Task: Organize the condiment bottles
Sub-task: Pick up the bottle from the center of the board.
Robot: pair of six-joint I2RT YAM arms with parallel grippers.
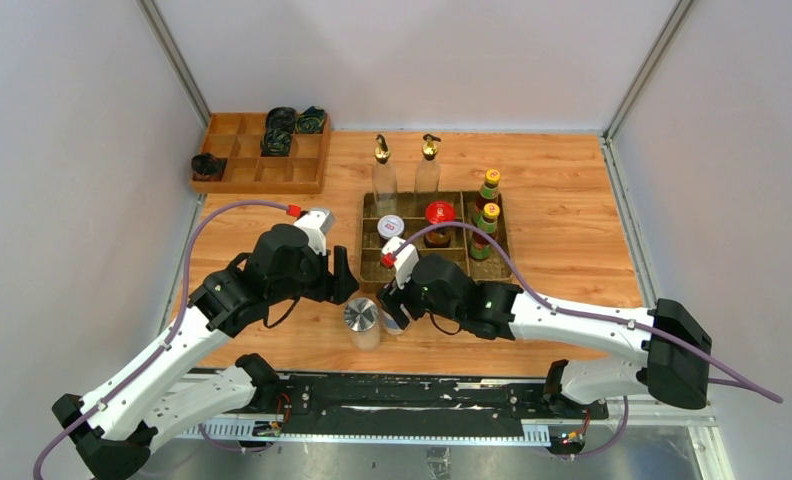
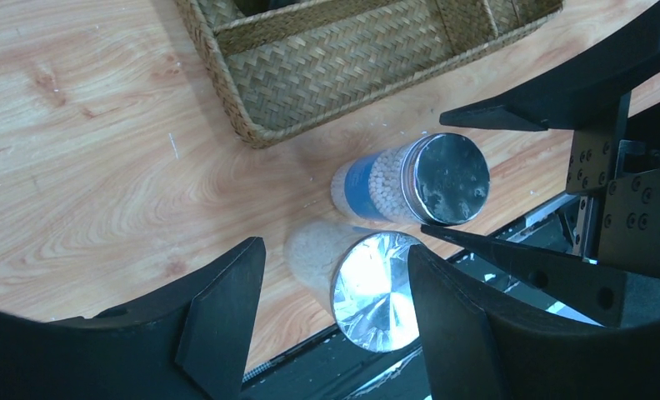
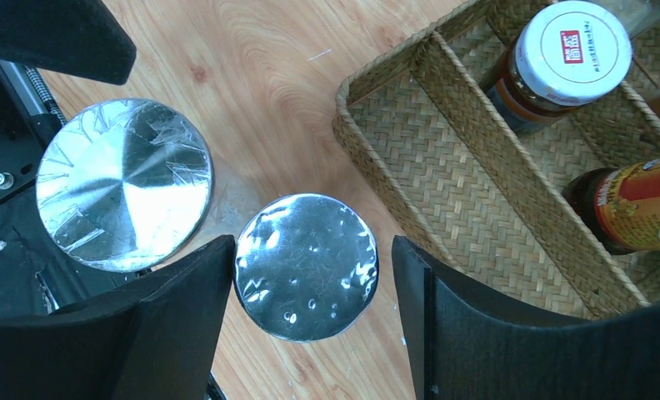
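Observation:
Two silver-lidded shakers stand on the table in front of the woven basket (image 1: 372, 270). My right gripper (image 3: 310, 275) is open and straddles the blue-labelled shaker (image 3: 306, 267); its left finger is close against the lid and a gap shows on the right. My left gripper (image 2: 335, 283) is open above the other shaker (image 2: 375, 290), which sits near its right finger. That shaker shows in the top view (image 1: 361, 315). In the basket are a white-lidded jar (image 1: 391, 227), a red-lidded jar (image 1: 439, 213) and two yellow-capped sauce bottles (image 1: 486, 225). Two gold-spouted bottles (image 1: 383, 165) stand in its back row.
A wooden divided tray (image 1: 262, 172) at the back left holds dark cloth bundles (image 1: 280, 120). The basket's near-left compartments (image 3: 443, 175) hold nothing. The table's front edge and black rail (image 1: 412, 390) lie just below the shakers. Walls close in the left, right and back.

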